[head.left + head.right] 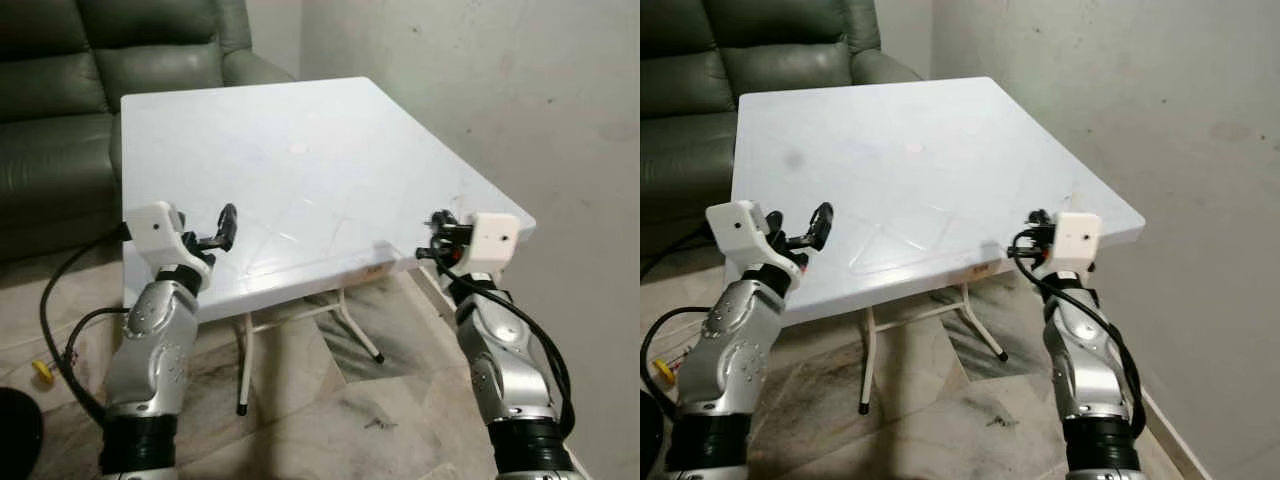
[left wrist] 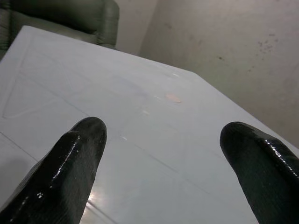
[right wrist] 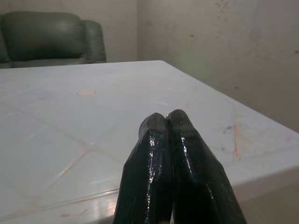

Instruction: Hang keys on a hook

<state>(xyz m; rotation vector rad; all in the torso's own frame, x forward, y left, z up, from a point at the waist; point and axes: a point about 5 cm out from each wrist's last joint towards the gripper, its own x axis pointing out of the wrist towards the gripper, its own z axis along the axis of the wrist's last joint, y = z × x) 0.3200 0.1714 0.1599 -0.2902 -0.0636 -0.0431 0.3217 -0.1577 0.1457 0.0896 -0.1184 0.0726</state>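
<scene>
Left gripper (image 1: 222, 228) spread, right gripper (image 3: 166, 122) closed, white table (image 1: 300, 170)

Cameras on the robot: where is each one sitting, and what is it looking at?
Left eye view: on the head, looking down at the white table, both arms, left gripper.
Right eye view: beside it, same scene, green sofa behind.
Left wrist view: along two spread fingers over the table.
Right wrist view: along the right gripper, fingers together.
All four share the table and sofa.
</scene>
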